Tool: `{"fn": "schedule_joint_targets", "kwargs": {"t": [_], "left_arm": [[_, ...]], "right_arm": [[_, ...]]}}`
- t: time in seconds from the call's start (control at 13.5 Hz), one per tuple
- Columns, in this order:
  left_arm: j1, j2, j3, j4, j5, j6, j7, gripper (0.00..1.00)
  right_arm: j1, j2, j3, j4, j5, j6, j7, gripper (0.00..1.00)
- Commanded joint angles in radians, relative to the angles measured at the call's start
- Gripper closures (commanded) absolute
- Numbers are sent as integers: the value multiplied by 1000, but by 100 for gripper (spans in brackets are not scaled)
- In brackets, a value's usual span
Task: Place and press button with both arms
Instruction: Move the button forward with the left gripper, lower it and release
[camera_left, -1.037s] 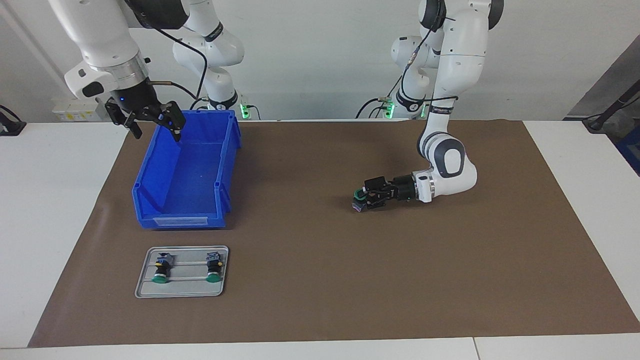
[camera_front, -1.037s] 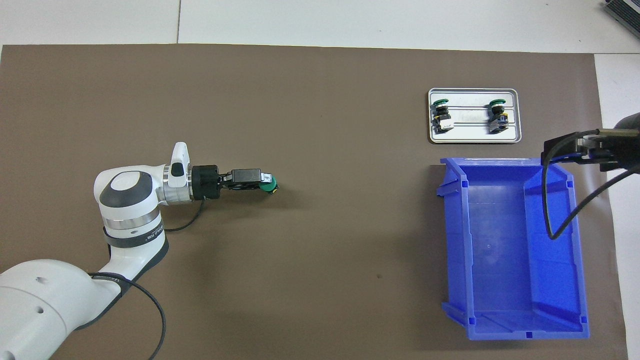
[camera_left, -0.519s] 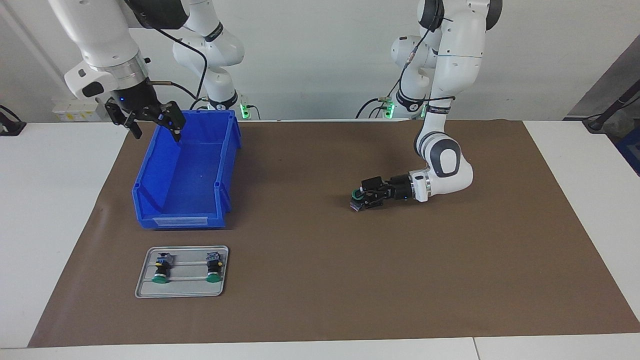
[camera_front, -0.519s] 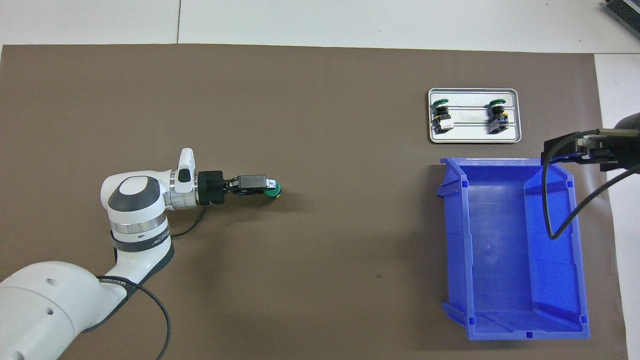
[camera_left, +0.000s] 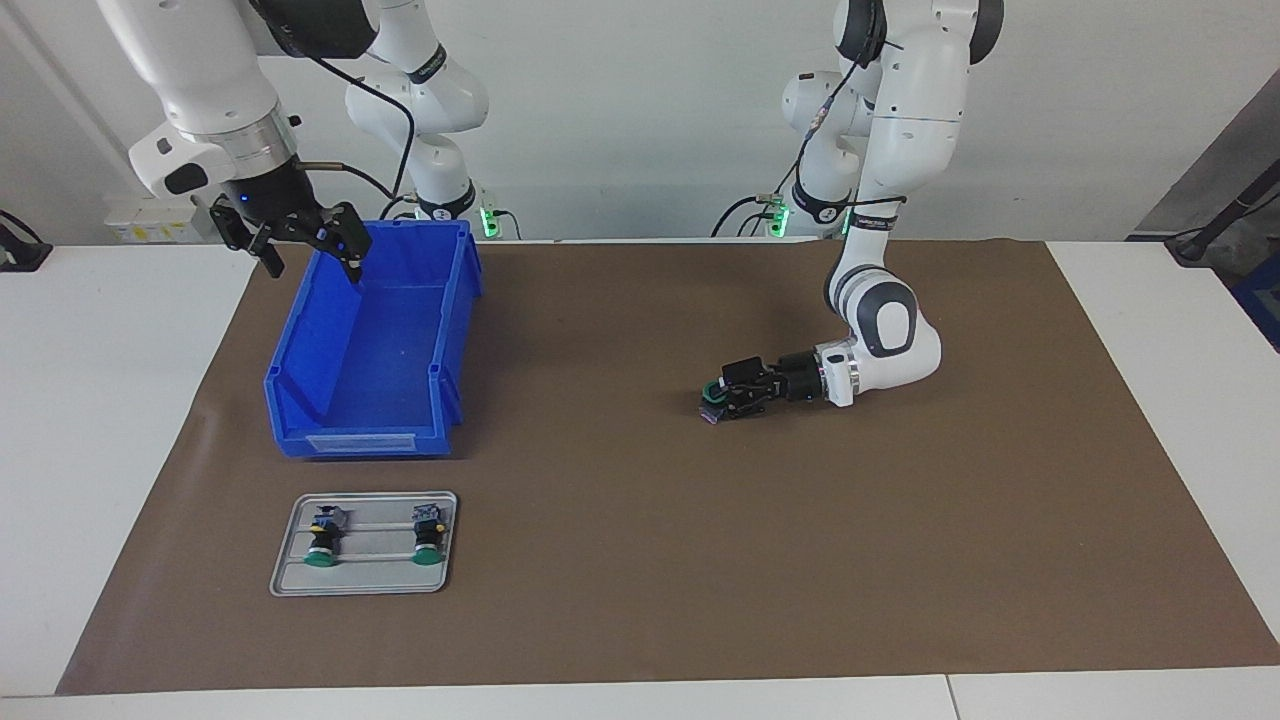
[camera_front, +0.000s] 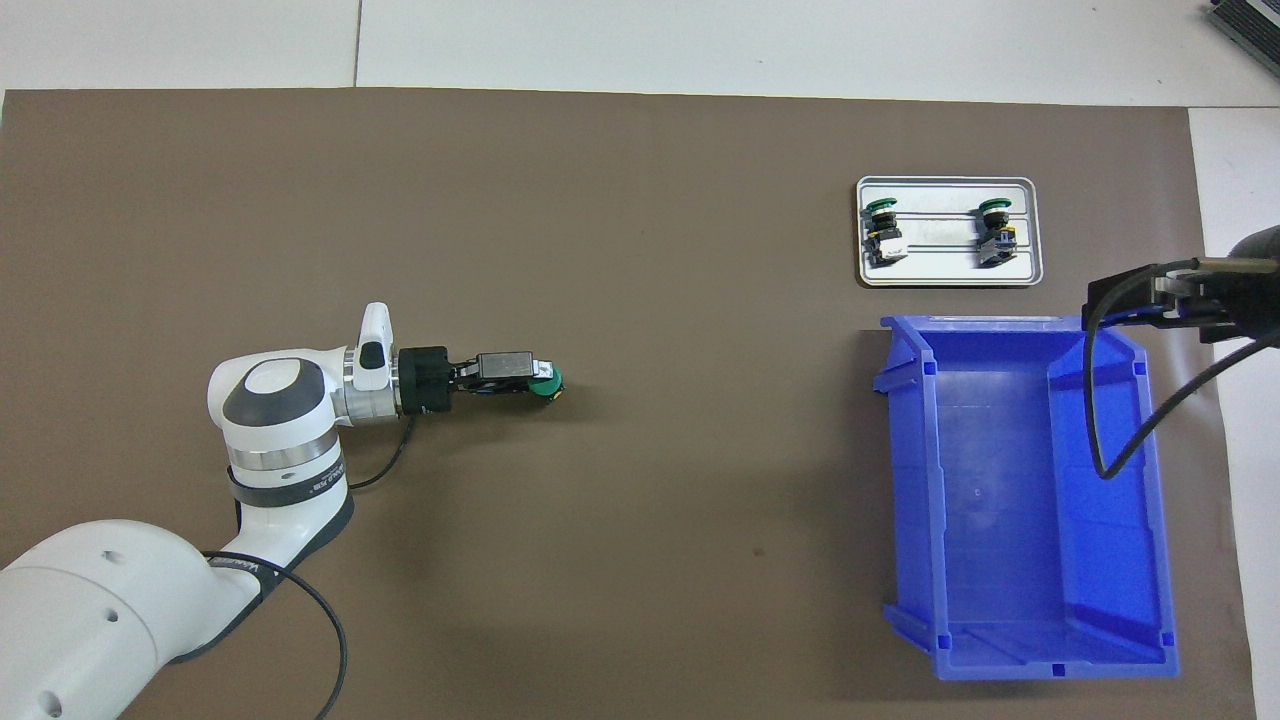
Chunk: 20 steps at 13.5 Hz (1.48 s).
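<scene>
My left gripper (camera_left: 722, 395) reaches in level, low over the middle of the brown mat, and is shut on a button (camera_left: 712, 398) from the side. The button (camera_front: 546, 380) stands upright, green cap on top and blue-grey block down at the mat; I cannot tell whether it touches. My right gripper (camera_left: 300, 240) hangs open and holds nothing, over the end of the blue bin (camera_left: 300, 360) nearest the tray, and shows at the edge of the overhead view (camera_front: 1145, 295).
A grey tray (camera_left: 365, 580) lies farther from the robots than the bin, with two more green-capped buttons (camera_left: 322, 540) (camera_left: 428, 535) lying on it. The tray (camera_front: 948, 270) and bin (camera_front: 1010, 500) both sit toward the right arm's end. Brown mat (camera_left: 640, 560) covers the table.
The left arm's forearm has swung a little and its gripper, with the button, has shifted slightly toward the right arm's end. The right arm has not moved.
</scene>
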Motion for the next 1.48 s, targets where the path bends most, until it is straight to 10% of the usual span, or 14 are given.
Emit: {"fn": "schedule_joint_targets", "kwargs": {"t": [0.0,1.41], "left_arm": [[-1,8,9,-18,-27,0,21,100],[52,7,13,-9,-25,-41,11,69]], "right_arm": [[-9,3,5,8,20,-15,-19,0],[-9,3,5,8,20,-15,-19,0]]}}
